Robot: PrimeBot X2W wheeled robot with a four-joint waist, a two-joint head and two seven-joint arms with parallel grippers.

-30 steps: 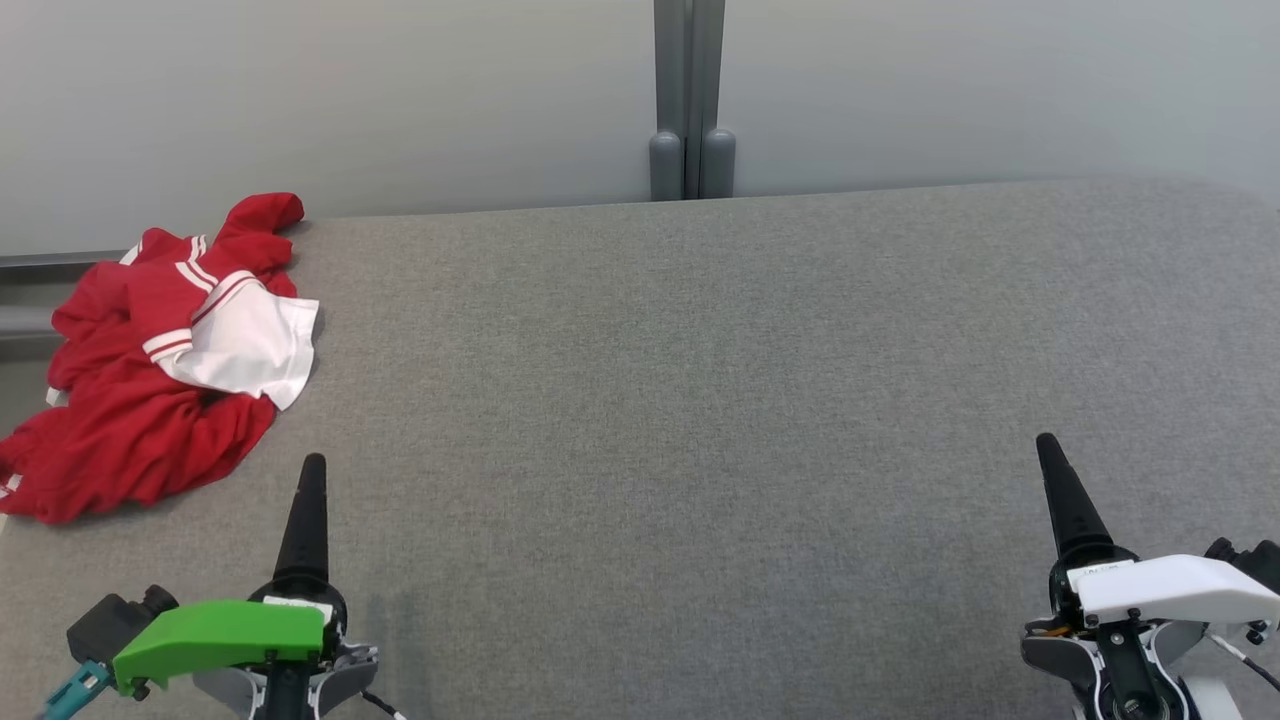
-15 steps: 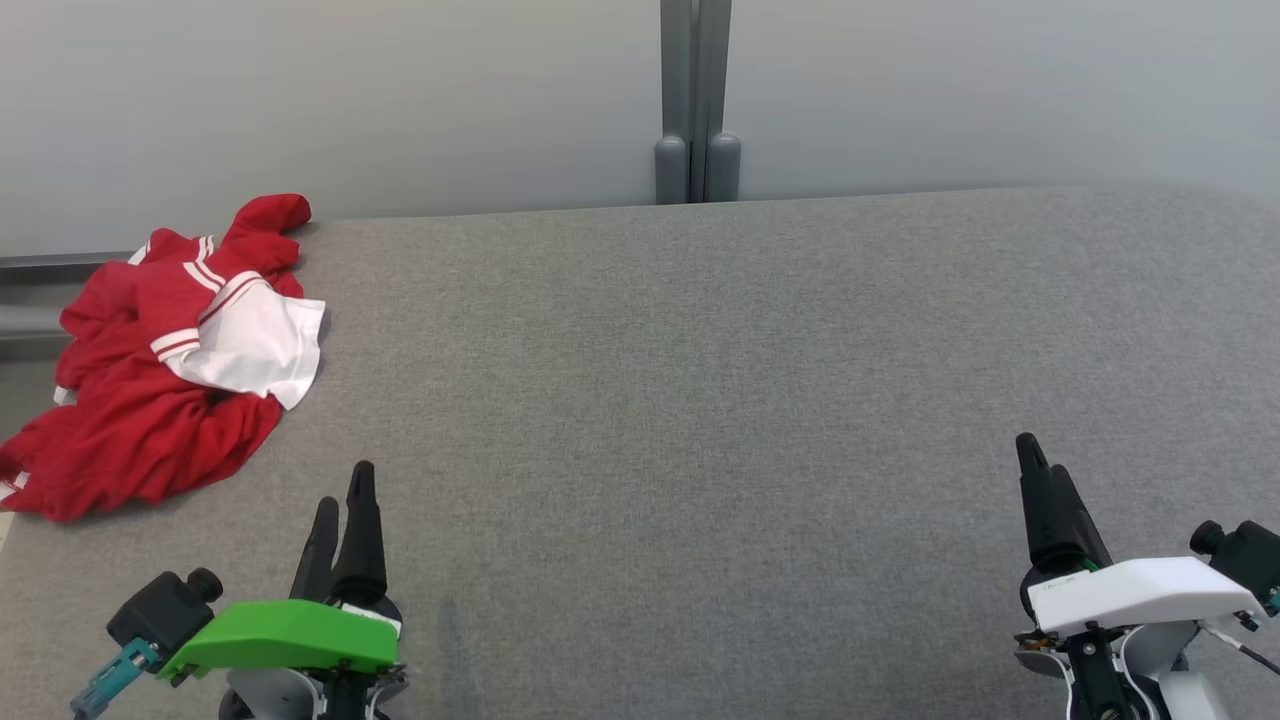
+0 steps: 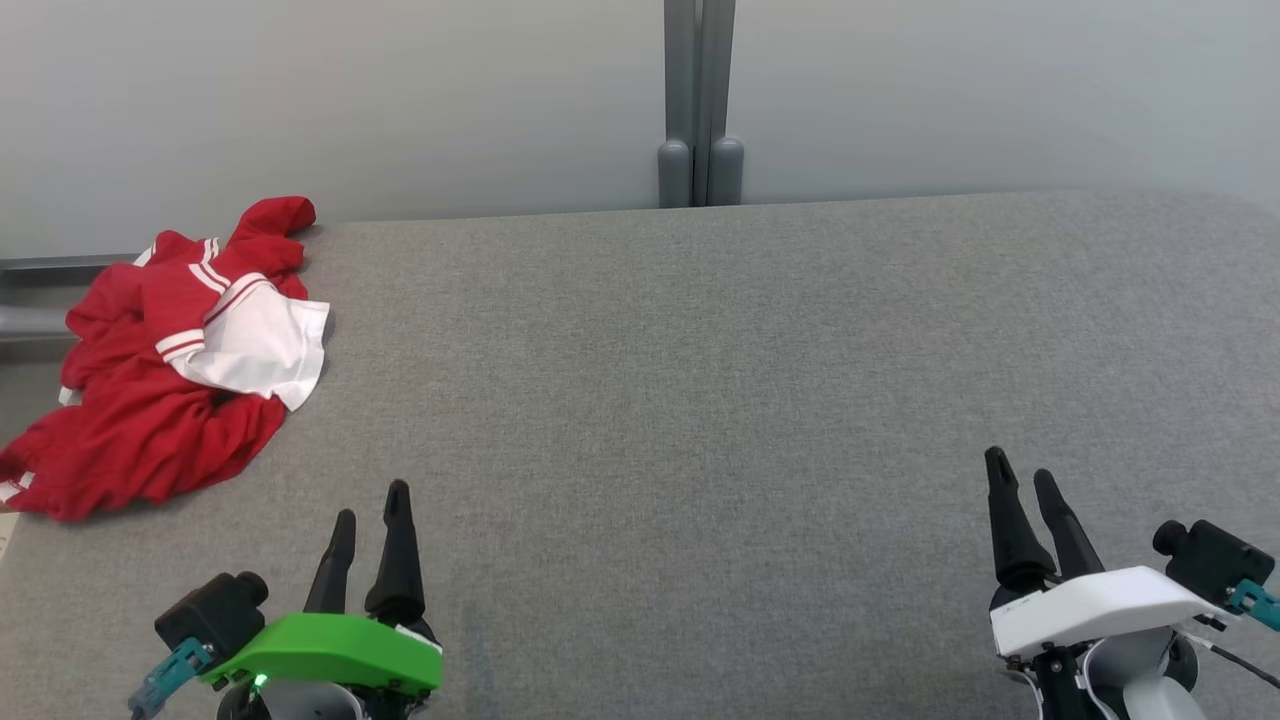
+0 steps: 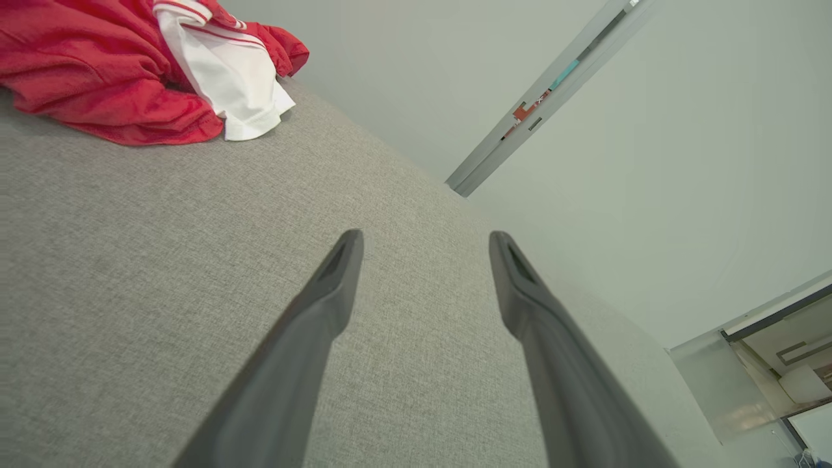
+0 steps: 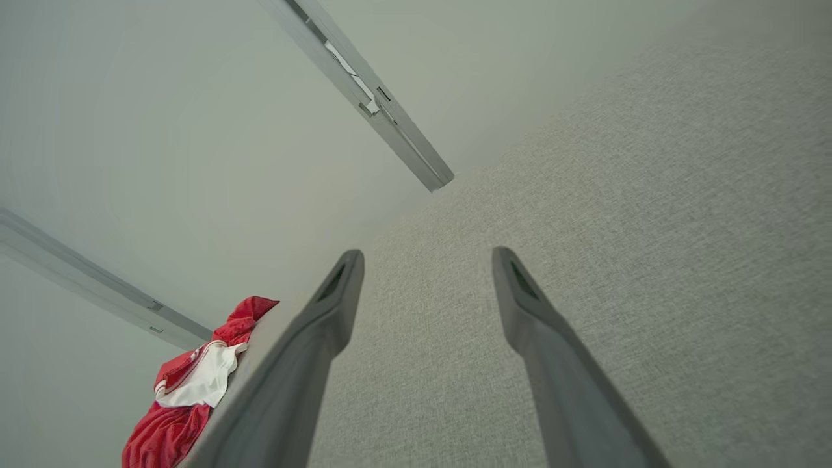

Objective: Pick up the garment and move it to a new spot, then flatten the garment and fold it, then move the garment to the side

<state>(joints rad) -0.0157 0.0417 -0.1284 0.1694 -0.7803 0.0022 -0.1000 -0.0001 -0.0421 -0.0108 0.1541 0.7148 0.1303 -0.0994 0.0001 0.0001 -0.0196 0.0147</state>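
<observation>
- nearest, lower left of head view: noted left hand (image 3: pixel 372 500) under a green cover (image 3: pixel 320 650), both dark fingers pointing up the view, spread apart, gripping nothing.
- checked in left wrist view: clear gap between the two fingers, grey weave seen through it, fingertips over the counter (image 3: pixel 700 400); contact with the surface not discernible.
- nearest, lower right of head view: noted right hand (image 3: pixel 1019 465) under a white cover (image 3: pixel 1090 605), fingers likewise parted and empty, leaning slightly toward the left.
- checked in right wrist view: same open gap, grey fabric seen through it.
- logged both hands well apart from each other, one near each front corner of the counter.
- mid field: recorded a broad stretch of grey fabric-covered counter between and beyond the hands.
- further out, left side: found garment (image 3: pixel 150 420) crumpled in a heap at the far left corner of the counter, well apart from the left hand, much farther from the right hand, touched by neither.
- described garment as mostly red, with a white panel (image 3: pixel 262 345) folded over the top on its right side and red-and-white striped trim along that panel's upper edge; left part of the heap reaching the counter's left edge, overhang not resolvable.
- farthest: noted pale grey wall (image 3: pixel 400 100) behind the counter, a vertical grey post (image 3: pixel 698 100) at centre, and a horizontal grey rail (image 3: pixel 50 265) behind the garment at far left.
</observation>
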